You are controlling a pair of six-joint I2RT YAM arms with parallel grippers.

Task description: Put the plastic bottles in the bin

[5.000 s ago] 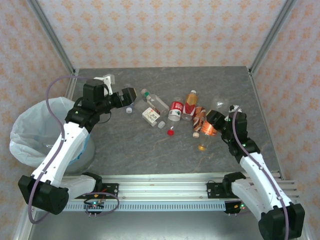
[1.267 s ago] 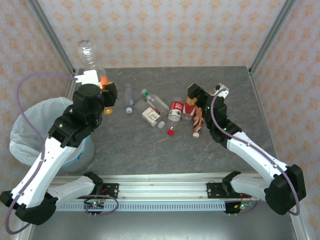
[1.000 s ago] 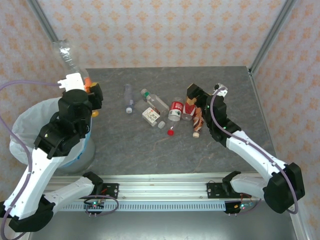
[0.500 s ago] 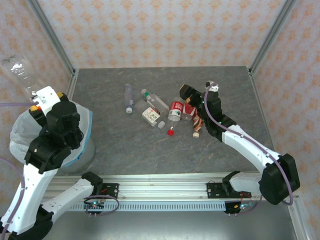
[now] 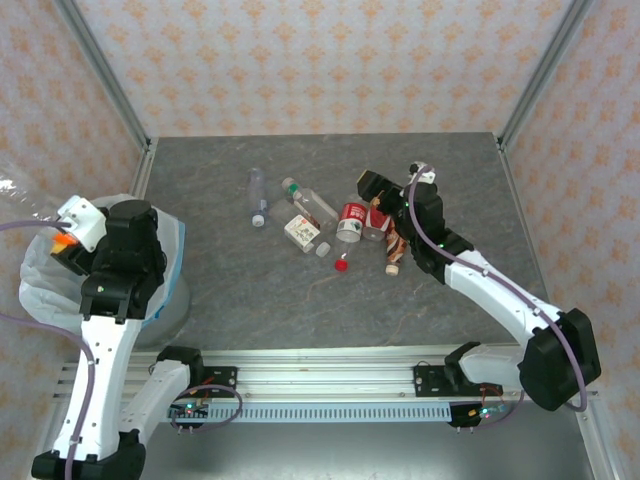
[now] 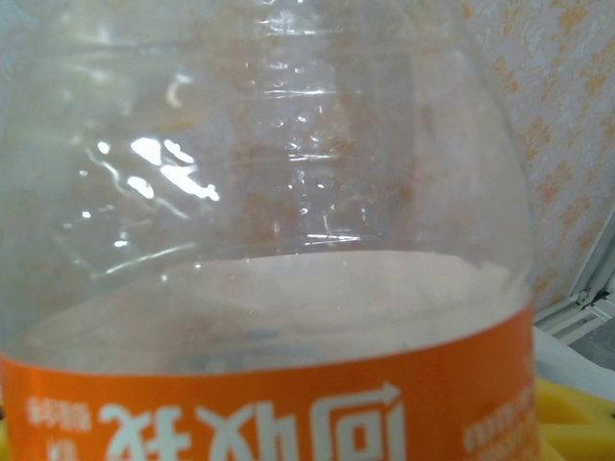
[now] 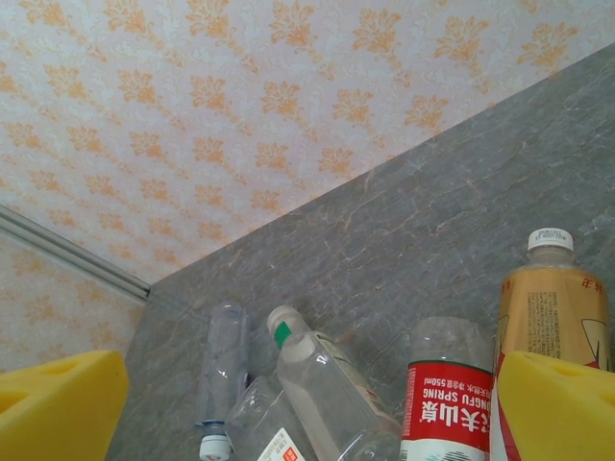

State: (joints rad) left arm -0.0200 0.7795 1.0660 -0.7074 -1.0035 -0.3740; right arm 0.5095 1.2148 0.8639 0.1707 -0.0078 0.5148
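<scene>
Over the bin (image 5: 38, 288), left jaws clamped on an orange-labelled bottle (image 6: 269, 240) have swung further left; right jaws apart above loose bottles (image 5: 350, 222).

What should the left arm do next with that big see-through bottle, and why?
Probably open and let the clear bottle drop into the bin: the left jaws hold it near the outer-left rim in the top view, so letting go now might miss.
</scene>
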